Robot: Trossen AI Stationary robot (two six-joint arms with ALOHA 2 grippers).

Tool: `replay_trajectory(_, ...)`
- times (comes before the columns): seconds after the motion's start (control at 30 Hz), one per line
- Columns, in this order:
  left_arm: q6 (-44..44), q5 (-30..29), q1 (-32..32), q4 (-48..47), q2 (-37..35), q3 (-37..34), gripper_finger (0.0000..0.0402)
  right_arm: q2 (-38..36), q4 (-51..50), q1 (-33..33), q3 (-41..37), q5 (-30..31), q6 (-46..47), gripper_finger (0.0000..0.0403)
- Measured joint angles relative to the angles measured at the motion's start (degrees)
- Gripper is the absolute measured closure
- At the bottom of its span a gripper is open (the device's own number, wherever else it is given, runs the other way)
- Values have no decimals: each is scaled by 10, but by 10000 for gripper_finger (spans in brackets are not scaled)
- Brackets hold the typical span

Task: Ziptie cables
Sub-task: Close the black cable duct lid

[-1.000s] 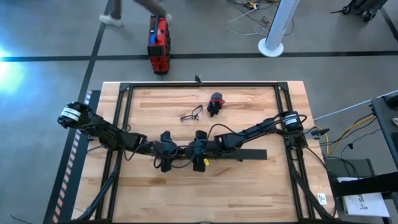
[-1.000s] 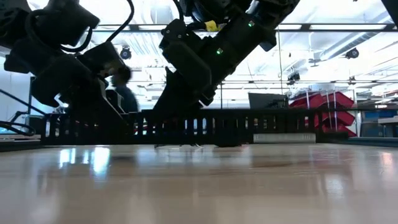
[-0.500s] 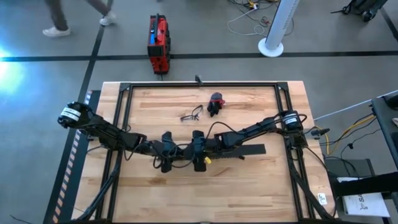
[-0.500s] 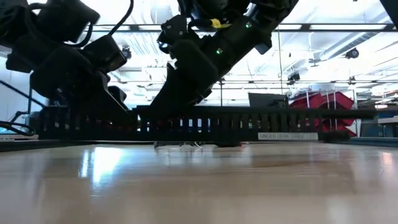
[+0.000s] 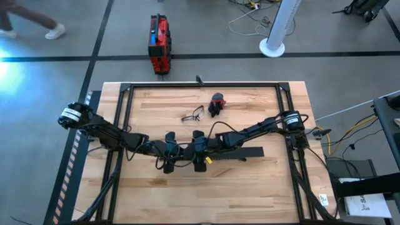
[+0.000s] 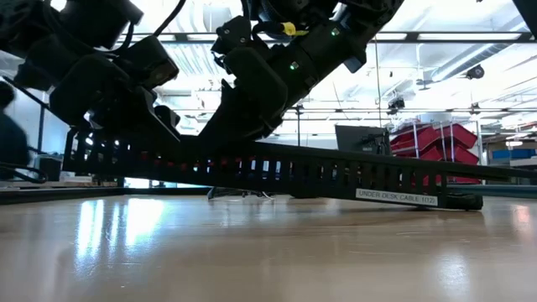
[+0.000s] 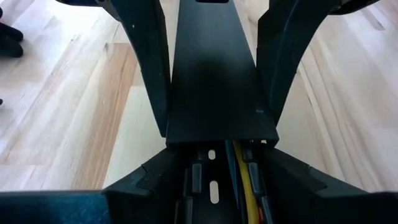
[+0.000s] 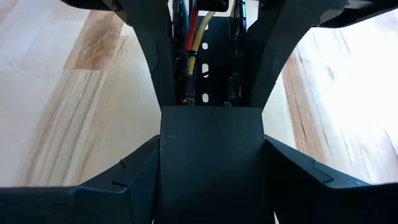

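A long black slotted duct (image 6: 336, 172) slants over the table's middle, left end raised, right end (image 6: 463, 201) on the wood. A flat black cover (image 7: 214, 81) closes its right part. In the uncovered part lie the cables (image 7: 239, 180), yellow, blue and red (image 8: 193, 43). My left gripper (image 5: 178, 152) is shut on the uncovered stretch. Facing it, my right gripper (image 5: 190, 150) is shut on the covered stretch. No ziptie shows in any view. My left gripper (image 7: 214, 180) has the duct's uncovered stretch between its two fingers, one on each outer side wall (image 7: 180, 186), just short of the cover's end. The fingers slant down from the table's left and lie along the duct. This end hangs clear of the table. My right gripper (image 8: 211, 180) has the duct's covered stretch between its two fingers, one at each long edge of the cover (image 8: 165, 168), near the cover's left end. The fingers slant down from the table's right and lie along the duct. The duct tilts; its right end rests on the table.
A pair of glasses (image 5: 192, 115) and a red-and-black lump (image 5: 217, 103) lie toward the far edge. A black frame (image 5: 125, 94) borders the tabletop. Bare wood (image 5: 206, 194) stretches toward the near edge. A red case (image 5: 159, 40) stands on the floor beyond.
The duct has tipped: its left end has risen off the table with my left gripper, while its right end has stayed down. The duct has also slid a little toward the table's left edge.
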Motion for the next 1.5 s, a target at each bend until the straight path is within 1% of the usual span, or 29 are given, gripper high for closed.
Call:
replay_trajectory(0.13, 1, 1, 0, -1, 0, -2, 227, 0, 1, 1, 0, 0, 0, 185)
replay_trajectory(0.23, 0, 4, 0, -18, -1, -1, 219, 0, 1, 0, 0, -1, 8, 184)
replay_trajectory(0.43, 4, 4, 0, -66, -25, 1, 173, 1, 2, -1, 1, -5, 11, 185)
replay_trajectory(0.6, -2, 6, -1, -160, -68, -1, 134, 2, -19, -1, 0, -7, 12, 185)
replay_trajectory(0.7, -33, 7, -1, -227, -97, -3, 123, 2, -23, -1, 0, -4, 13, 184)
replay_trajectory(0.77, -51, 14, -2, -245, -108, -11, 122, 2, -32, -1, 0, -4, 13, 184)
replay_trajectory(0.9, -62, 22, -3, -212, -111, -35, 129, 2, -38, -1, 0, -5, 13, 185)
replay_trajectory(1.1, -60, 22, -3, -124, -80, -73, 143, 2, -48, -1, -1, -5, 13, 185)
replay_trajectory(1.27, -50, 21, -4, -73, -31, -81, 155, 2, -50, -1, -1, -7, 16, 185)
replay_trajectory(1.4, -50, 19, -4, -45, 15, -81, 177, 12, -50, -2, -1, -32, 10, 185)
replay_trajectory(1.5, -51, 18, -4, -24, 44, -82, 188, 22, -42, -2, -1, -38, 25, 185)
